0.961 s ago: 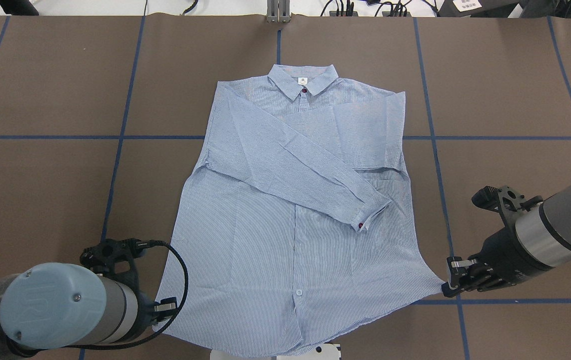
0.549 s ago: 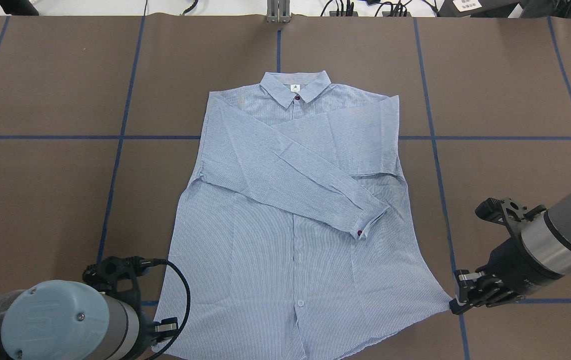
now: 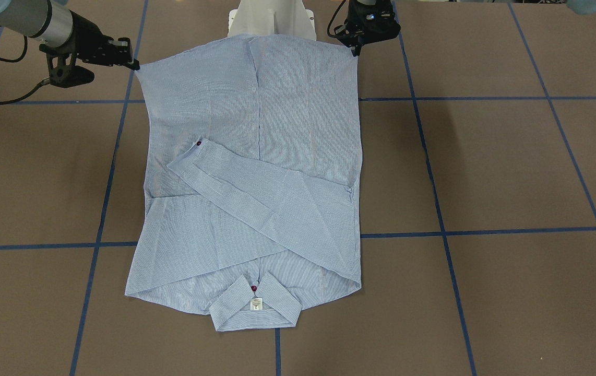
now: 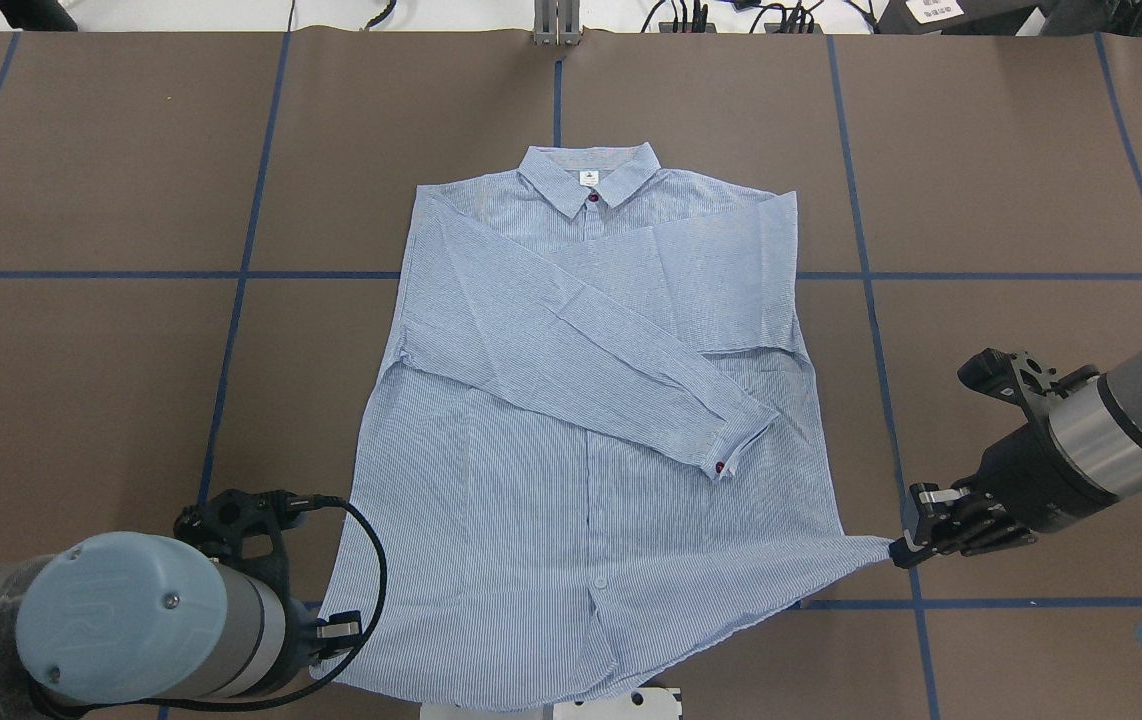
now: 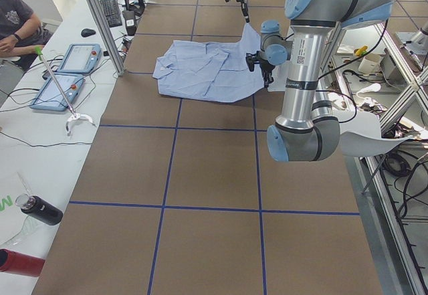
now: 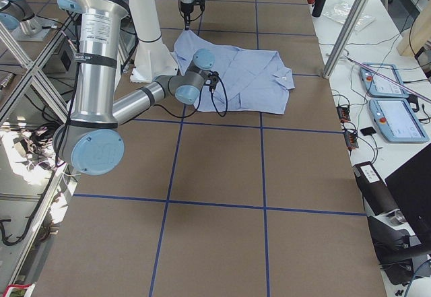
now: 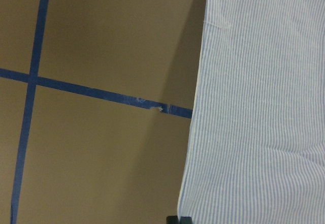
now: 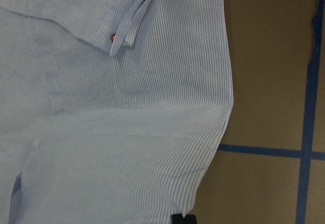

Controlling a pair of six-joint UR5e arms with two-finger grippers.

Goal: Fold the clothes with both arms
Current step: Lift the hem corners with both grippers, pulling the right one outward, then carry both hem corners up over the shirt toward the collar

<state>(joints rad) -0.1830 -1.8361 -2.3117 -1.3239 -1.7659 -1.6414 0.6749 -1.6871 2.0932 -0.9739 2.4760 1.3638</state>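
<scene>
Shirt point(image 4: 571, 520): you see it lying front up on the brown counter point(image 4: 81, 380), collar point(image 4: 586, 175) at the far side from the robot, both sleeves folded across the chest.
Cuff point(image 4: 736, 450): it rests on the shirt front with its red button showing.
Left fingers point(image 3: 354, 50): clamped on the hem corner on their side.
Right fingers point(image 4: 903, 551): clamped on the opposite hem corner, which is drawn out to a taut point, slightly raised.

A brown surface point(image 4: 81, 420) crossed by blue tape lines point(image 4: 131, 274), aluminium posts point(image 5: 100, 21) alongside, with two tablets point(image 5: 78, 57) and a dark bottle point(image 5: 40, 210).
</scene>
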